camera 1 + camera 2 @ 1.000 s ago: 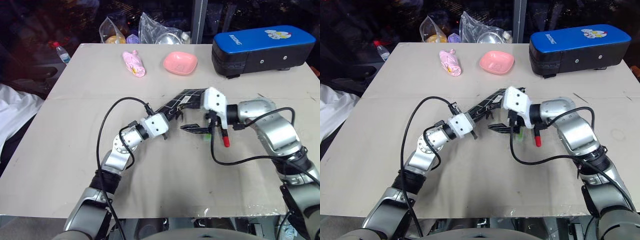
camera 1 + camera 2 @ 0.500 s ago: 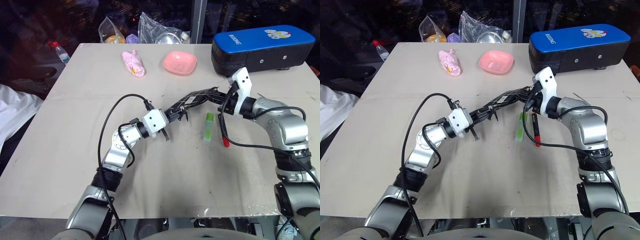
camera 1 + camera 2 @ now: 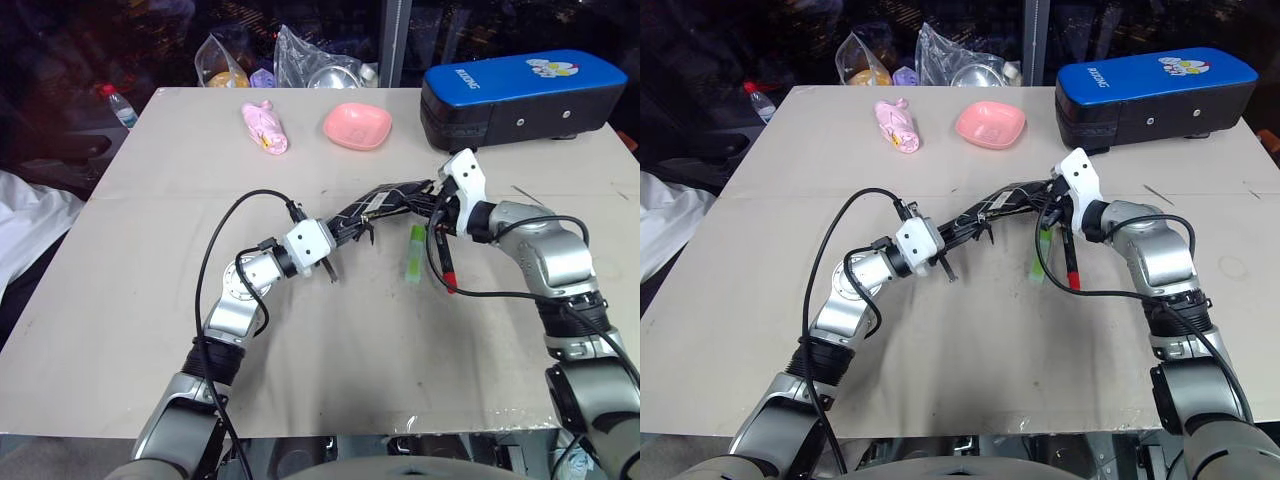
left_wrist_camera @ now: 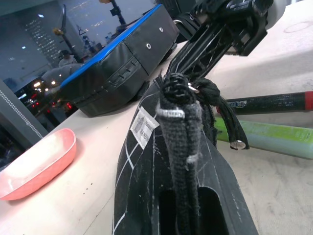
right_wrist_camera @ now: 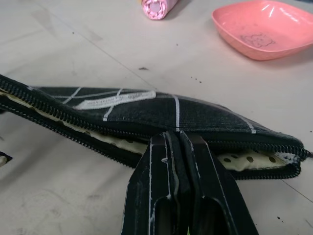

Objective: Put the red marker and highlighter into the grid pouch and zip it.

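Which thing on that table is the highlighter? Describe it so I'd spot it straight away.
Start at the big blue-topped black case at the table's far right, then come toward the robot, past the grid pouch. The highlighter lies flat there beside the red marker: chunky and pale green, where the marker is slim and black with a red end.

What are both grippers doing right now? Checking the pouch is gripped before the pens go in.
Left gripper: shut on the grid pouch.
Right gripper: shut on the grid pouch's open edge.
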Action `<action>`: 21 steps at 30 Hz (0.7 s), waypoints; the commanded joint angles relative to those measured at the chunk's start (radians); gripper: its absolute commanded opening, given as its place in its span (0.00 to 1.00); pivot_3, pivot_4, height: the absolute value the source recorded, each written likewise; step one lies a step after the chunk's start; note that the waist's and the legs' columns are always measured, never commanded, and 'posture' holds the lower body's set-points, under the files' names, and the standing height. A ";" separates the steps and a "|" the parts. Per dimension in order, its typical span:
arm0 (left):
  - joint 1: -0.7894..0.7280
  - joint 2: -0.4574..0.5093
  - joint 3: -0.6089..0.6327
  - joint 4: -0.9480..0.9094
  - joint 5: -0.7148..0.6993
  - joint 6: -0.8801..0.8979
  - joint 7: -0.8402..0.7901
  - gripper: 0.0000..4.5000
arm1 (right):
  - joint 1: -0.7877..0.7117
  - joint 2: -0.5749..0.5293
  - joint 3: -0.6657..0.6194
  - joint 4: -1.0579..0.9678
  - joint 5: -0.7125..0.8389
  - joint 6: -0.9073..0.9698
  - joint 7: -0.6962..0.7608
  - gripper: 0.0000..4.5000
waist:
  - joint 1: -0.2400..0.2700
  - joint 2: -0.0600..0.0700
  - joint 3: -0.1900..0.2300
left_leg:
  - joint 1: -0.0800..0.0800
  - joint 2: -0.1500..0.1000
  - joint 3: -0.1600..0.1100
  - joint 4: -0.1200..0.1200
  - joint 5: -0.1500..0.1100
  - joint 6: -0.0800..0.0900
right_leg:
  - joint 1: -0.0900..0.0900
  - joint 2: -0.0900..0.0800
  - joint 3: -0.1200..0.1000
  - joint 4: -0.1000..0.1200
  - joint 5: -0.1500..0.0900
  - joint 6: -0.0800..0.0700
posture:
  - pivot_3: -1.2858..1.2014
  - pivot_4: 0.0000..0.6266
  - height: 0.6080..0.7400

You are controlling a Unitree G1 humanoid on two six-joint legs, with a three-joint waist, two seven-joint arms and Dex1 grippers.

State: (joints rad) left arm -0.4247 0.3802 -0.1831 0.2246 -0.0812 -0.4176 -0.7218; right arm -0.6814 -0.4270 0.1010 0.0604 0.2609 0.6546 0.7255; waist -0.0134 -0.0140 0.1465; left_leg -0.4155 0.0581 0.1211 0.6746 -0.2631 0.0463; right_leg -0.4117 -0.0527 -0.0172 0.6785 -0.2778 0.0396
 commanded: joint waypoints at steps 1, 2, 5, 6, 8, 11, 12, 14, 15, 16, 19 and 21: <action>-0.010 -0.006 0.023 -0.040 -0.002 -0.024 0.016 0.00 | -0.035 0.014 0.000 0.002 -0.009 -0.022 -0.014 0.02 | 0.001 0.000 0.000 | 0.000 0.000 0.000 0.000 0.000 0.000 | 0.000 0.000 0.000 0.000 0.000 0.000 | 0.52 0.24 0.98; -0.010 -0.005 0.023 -0.040 -0.001 -0.024 0.017 0.00 | -0.037 0.015 0.002 0.005 -0.014 -0.026 -0.013 0.02 | 0.001 0.000 0.000 | 0.000 0.000 0.000 0.000 0.000 0.000 | 0.000 0.000 0.000 0.000 0.000 0.000 | 0.52 0.24 0.98; -0.007 -0.005 0.021 -0.043 -0.001 -0.027 0.014 0.00 | -0.039 0.012 0.023 0.006 -0.033 -0.036 -0.001 0.02 | 0.001 0.000 0.000 | 0.000 0.000 0.000 0.000 0.000 0.000 | 0.000 0.000 0.000 0.000 0.000 0.000 | 0.52 0.24 0.98; -0.007 -0.006 0.020 -0.045 -0.001 -0.027 0.012 0.00 | -0.039 0.010 0.032 0.004 -0.039 -0.039 0.004 0.02 | 0.001 0.000 0.000 | 0.000 0.000 0.000 0.000 0.000 0.000 | 0.000 0.000 0.000 0.000 0.000 0.000 | 0.52 0.24 0.98; -0.010 -0.007 0.012 -0.044 0.003 -0.036 0.001 0.00 | -0.041 0.004 0.098 -0.008 -0.084 -0.085 0.028 0.02 | 0.001 0.000 0.000 | 0.000 0.000 0.000 0.000 0.000 0.000 | 0.000 0.000 0.000 0.000 0.000 0.000 | 0.52 0.24 0.98; -0.020 -0.008 0.009 -0.037 0.007 -0.042 -0.006 0.00 | -0.051 0.012 0.173 -0.012 -0.139 -0.144 0.053 0.02 | -0.001 0.000 0.000 | 0.000 0.000 0.000 0.000 0.000 0.000 | 0.000 0.000 0.000 0.000 0.000 0.000 | 0.52 0.24 0.98; -0.023 -0.008 0.010 -0.033 0.008 -0.043 -0.009 0.00 | -0.057 0.021 0.192 -0.006 -0.155 -0.167 0.059 0.02 | -0.001 0.000 0.000 | 0.000 0.000 0.000 0.000 0.000 0.000 | 0.000 0.000 0.000 0.000 0.000 0.000 | 0.52 0.24 0.98; -0.027 -0.008 0.012 -0.027 0.007 -0.045 -0.013 0.00 | -0.070 0.039 0.221 0.011 -0.184 -0.212 0.062 0.02 | -0.001 0.000 0.000 | 0.000 0.000 0.000 0.000 0.000 0.000 | 0.000 0.000 0.000 0.000 0.000 0.000 | 0.52 0.24 0.98; -0.028 -0.007 0.010 -0.025 0.008 -0.047 -0.016 0.00 | -0.081 0.045 0.233 0.026 -0.206 -0.260 0.059 0.02 | -0.001 0.000 0.000 | 0.000 0.000 0.000 0.000 0.000 0.000 | 0.000 0.000 0.000 0.000 0.000 0.000 | 0.52 0.24 0.98; -0.029 -0.007 0.010 -0.022 0.008 -0.049 -0.019 0.00 | -0.091 0.049 0.244 0.042 -0.227 -0.312 0.060 0.02 | -0.001 0.000 0.000 | 0.000 0.000 0.000 0.000 0.000 0.000 | 0.000 0.000 0.000 0.000 0.000 0.000 | 0.52 0.24 0.98; -0.031 -0.008 0.012 -0.017 0.009 -0.052 -0.022 0.00 | -0.110 0.062 0.256 0.077 -0.262 -0.373 0.060 0.02 | 0.001 0.000 0.000 | 0.000 0.000 0.000 0.000 0.000 0.000 | 0.000 0.000 0.000 0.000 0.000 0.000 | 0.52 0.24 0.98; -0.033 -0.008 0.015 -0.012 0.011 -0.054 -0.020 0.00 | -0.124 0.086 0.249 0.098 -0.273 -0.396 0.043 0.02 | 0.001 0.000 0.000 | 0.000 0.000 0.000 0.000 0.000 0.000 | 0.000 0.000 0.000 0.000 0.000 0.000 | 0.52 0.24 0.98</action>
State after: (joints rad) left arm -0.4442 0.3781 -0.1652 0.2261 -0.0713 -0.4502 -0.7365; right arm -0.7725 -0.3644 0.3574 0.1796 -0.0123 0.3106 0.7759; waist -0.0123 -0.0139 0.1466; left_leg -0.4157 0.0582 0.1215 0.6748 -0.2631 0.0463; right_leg -0.4119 -0.0527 -0.0174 0.6783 -0.2778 0.0397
